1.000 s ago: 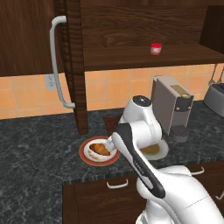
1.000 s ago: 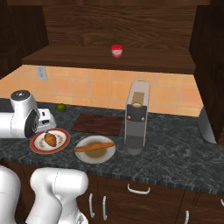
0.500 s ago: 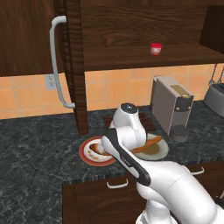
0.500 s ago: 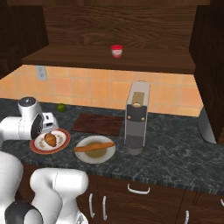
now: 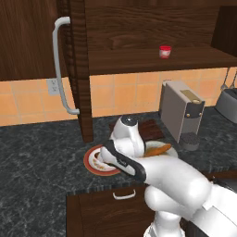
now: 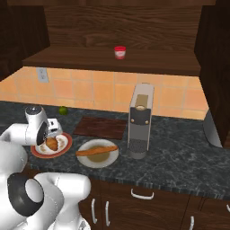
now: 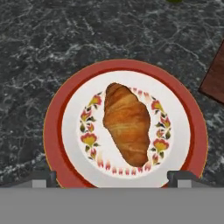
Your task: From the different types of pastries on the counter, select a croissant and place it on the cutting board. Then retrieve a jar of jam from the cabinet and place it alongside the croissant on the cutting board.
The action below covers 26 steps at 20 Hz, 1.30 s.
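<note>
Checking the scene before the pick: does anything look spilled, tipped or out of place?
Nothing stands out. The croissant lies whole on the red-rimmed plate, the baguette stick on its cream plate, the cutting board flat, and the jam jar upright on the cabinet shelf.

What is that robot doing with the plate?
The tool hovers open over the croissant on the red plate, not gripping it yet. The cutting board sits bare behind the plates, and the jam jar waits on the cabinet shelf.

place: kitchen | cues: marbled counter (image 6: pixel 179 152), wall cabinet (image 5: pixel 28 41), coffee machine (image 6: pixel 140 119), tiled backsplash (image 6: pixel 99 92)
</note>
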Motion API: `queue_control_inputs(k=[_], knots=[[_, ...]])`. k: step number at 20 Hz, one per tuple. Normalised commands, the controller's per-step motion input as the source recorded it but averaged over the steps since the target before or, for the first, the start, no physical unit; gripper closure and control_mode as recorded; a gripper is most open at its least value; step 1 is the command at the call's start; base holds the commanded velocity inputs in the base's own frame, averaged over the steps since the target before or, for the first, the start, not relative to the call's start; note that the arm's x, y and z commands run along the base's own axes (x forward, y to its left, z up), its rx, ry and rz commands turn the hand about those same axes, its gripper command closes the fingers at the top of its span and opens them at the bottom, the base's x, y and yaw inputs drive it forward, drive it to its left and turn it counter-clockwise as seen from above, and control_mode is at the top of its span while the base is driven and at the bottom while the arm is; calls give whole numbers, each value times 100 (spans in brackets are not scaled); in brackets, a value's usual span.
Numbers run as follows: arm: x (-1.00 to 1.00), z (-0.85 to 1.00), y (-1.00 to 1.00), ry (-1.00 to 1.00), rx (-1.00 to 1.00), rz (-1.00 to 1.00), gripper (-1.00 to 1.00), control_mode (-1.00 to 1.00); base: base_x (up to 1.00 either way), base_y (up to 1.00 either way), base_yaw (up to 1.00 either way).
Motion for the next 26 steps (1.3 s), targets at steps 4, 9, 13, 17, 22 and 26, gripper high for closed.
queue_control_inputs(k=[4,9,13,17,22,26], knots=[[51,-29,13,0,0,0,-100,-100,0,0,0],[53,-43,17,0,0,0,-100,-100,0,0,0],[43,-53,30,0,0,0,-100,-100,0,0,0],[41,-42,14,0,0,0,-100,-100,0,0,0],[26,-26,6,0,0,1,100,-100,0,0,0],[11,-28,4,0,0,0,100,-100,0,0,0]])
